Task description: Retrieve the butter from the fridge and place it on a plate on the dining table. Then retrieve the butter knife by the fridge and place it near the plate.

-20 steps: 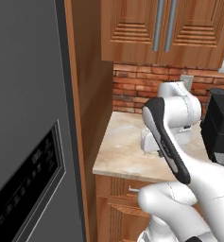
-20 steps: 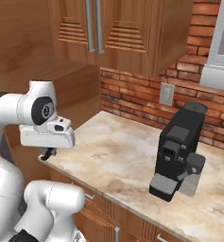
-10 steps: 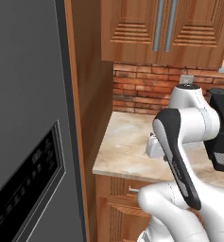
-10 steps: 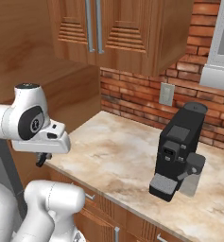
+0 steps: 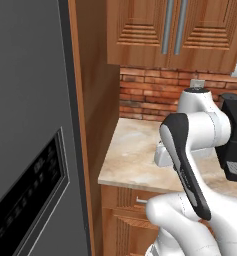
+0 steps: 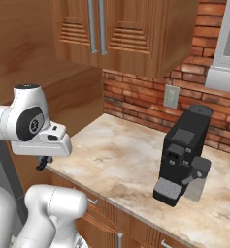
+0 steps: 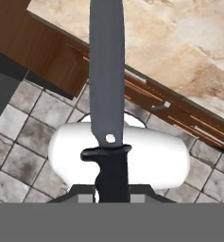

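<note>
In the hand view the butter knife (image 7: 106,71) runs up the middle, grey blade away from me and dark handle clamped in my gripper (image 7: 112,189), which is shut on it. From the right base camera, my gripper (image 6: 42,162) hangs just off the front left corner of the marbled counter (image 6: 121,160). The grey fridge (image 5: 25,125), its door closed, fills the left side, with its black display panel (image 5: 32,200) low down. The butter, the plate and the dining table are out of view.
A black coffee machine (image 6: 182,155) stands on the counter at the right. Wooden wall cabinets (image 6: 116,29) hang above a brick wall. Below the knife are counter drawers (image 7: 146,90) and grey floor tiles (image 7: 19,123).
My hand with the knife has shifted only slightly and is still at the counter's front left corner. The arm's upper links have swung right in the left base view.
</note>
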Tool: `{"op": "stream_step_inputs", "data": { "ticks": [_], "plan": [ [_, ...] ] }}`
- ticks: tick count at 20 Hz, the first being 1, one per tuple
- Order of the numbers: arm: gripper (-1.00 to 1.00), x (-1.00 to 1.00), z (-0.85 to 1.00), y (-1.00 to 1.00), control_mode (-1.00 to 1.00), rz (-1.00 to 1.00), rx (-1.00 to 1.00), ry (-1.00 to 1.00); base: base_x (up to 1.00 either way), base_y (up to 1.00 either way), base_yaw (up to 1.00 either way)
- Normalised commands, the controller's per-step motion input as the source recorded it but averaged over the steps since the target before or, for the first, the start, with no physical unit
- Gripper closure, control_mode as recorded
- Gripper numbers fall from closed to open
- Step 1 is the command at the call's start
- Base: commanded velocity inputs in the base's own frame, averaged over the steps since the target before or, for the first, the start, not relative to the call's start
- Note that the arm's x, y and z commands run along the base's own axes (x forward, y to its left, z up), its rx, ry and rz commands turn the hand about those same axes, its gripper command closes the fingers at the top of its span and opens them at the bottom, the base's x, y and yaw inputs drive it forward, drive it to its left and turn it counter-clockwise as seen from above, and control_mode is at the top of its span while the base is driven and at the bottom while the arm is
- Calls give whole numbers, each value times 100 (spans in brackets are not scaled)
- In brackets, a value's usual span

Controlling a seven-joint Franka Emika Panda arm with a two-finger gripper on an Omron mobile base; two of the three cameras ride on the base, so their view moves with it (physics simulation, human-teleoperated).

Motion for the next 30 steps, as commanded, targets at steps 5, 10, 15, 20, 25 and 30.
{"op": "stream_step_inputs", "data": {
  "ticks": [5, 10, 15, 20, 25, 30],
  "plan": [
    [100, 0, 0, 0, -100, 0, 0, 0, 0, 0, 0],
    [100, 0, 0, 0, -100, 0, 0, 0, 0, 0, 0],
    [100, 0, 0, 0, 100, 0, 0, 0, -14, 0, 0],
    [100, 0, 0, 0, 100, 0, 0, 0, -72, 0, 9],
    [100, 0, 0, 0, 100, 0, 0, 0, -90, 0, 10],
    [100, 0, 0, 0, 100, 0, 0, 0, -85, 5, 22]
  ]
}}
